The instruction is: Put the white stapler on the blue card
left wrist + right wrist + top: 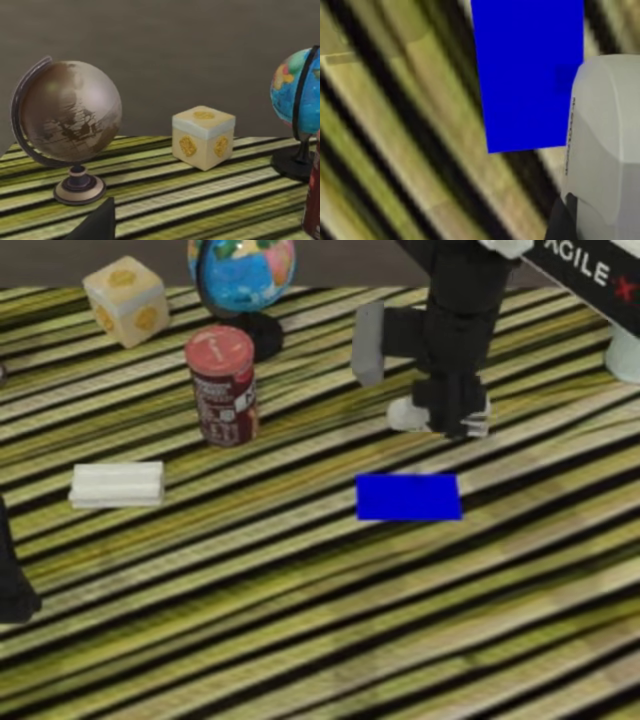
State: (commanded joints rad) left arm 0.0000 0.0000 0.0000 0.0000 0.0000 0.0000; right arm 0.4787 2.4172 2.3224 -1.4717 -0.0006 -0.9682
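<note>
The white stapler (405,415) lies crosswise under my right gripper (450,412), its pale ends sticking out on both sides. My right gripper is shut on it, just behind the blue card (408,497) on the right half of the table. In the right wrist view the stapler (605,150) fills the near side, with a dark finger (564,220) against its flank and the blue card (527,75) beyond. My left gripper (12,590) is parked at the left edge, open, with one finger (97,222) showing and nothing held.
A red can (222,385) stands left of centre. A blue globe (242,275) and a cream cube (125,300) sit behind it. A white ridged block (117,485) lies at the left. A brown globe (67,120) shows in the left wrist view.
</note>
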